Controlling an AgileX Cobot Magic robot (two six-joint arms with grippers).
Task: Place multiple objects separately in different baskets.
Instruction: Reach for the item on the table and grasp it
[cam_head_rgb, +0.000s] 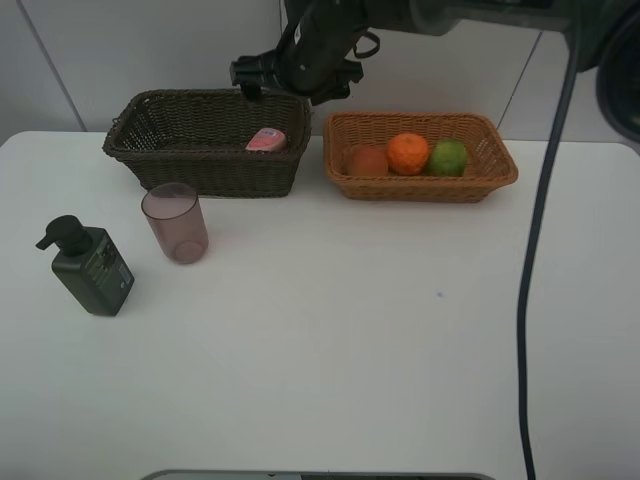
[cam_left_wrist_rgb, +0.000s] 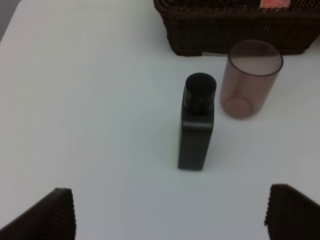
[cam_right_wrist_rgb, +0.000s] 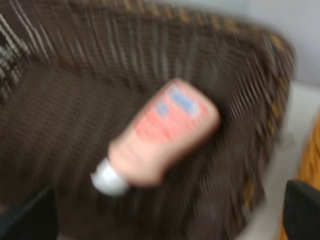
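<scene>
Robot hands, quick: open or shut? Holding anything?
Left hand: open, holding nothing.
Right hand: open, empty; the pink bottle lies loose in the dark basket.

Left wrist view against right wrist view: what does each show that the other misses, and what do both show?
Only left wrist: the pump bottle and cup standing on the table. Only right wrist: the whole pink bottle with its white cap, blurred, plus a strip of the tan basket. Both: the dark basket with the pink bottle in it, though left wrist catches only the bottle's edge.
</scene>
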